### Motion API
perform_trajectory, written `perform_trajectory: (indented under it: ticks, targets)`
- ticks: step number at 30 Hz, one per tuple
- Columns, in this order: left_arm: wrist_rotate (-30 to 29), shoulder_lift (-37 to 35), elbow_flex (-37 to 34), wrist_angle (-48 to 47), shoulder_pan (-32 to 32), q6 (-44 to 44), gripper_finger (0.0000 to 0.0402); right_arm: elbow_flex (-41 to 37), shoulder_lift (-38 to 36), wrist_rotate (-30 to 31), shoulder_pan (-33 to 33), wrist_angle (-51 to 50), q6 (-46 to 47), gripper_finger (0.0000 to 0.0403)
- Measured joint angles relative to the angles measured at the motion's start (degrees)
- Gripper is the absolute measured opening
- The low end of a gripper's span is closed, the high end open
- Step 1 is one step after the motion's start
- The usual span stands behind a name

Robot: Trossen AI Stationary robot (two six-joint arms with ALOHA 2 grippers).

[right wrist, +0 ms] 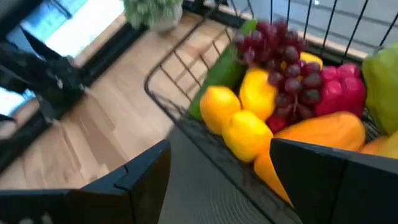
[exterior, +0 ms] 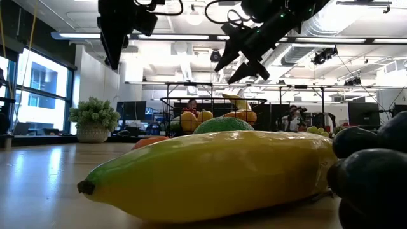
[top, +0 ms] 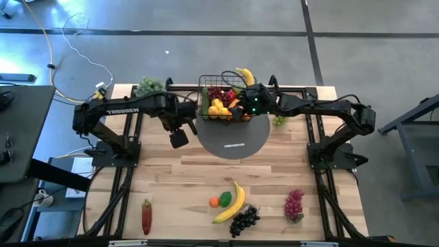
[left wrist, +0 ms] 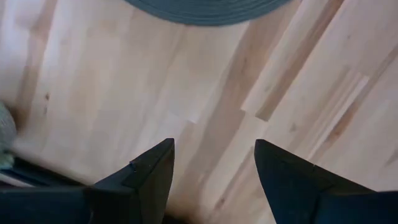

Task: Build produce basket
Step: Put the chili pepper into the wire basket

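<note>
basket point(top: 221, 101) on mat's point(top: 233, 140) rear edge | produce point(top: 223, 103) in basket | banana point(top: 232, 204), grapes point(top: 244, 221) at table's point(top: 171, 185) front

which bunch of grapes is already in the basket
The dark red bunch, lying on top of the lemons inside the basket. The black bunch and the reddish-purple bunch lie on the table's near edge; a green bunch sits beside the mat.

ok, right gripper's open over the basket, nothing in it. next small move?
Probably pull the right gripper back from the basket toward the near-edge produce, perhaps the purple grapes. Its jaws are empty, and the banana and black grapes also wait there.
</note>
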Motion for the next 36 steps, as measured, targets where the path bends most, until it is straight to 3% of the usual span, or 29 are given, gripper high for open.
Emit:
perform_trajectory:
  ticks: [13,23,30,36]
  targets:
    - [-2.87,0.01,-0.07,-0.76,-15.17,-29.98,0.0213,0.0,0.0,-3.71,0.32,-12.53,-6.69,0.0255]
    - [0.88,0.08,-7.86,-1.54,-27.76,-55.87,0.0213,0.0,0.0,-5.45,0.3,-12.85,-13.34,0.0255]
    - [4.14,0.08,-9.42,-0.96,-36.93,-75.55,0.0213,0.0,0.0,-5.45,0.3,-12.72,-16.47,0.0255]
    - [3.0,0.08,-9.53,-0.04,-45.87,-91.57,0.0213,0.0,0.0,-5.45,0.3,-12.7,-17.45,0.0255]
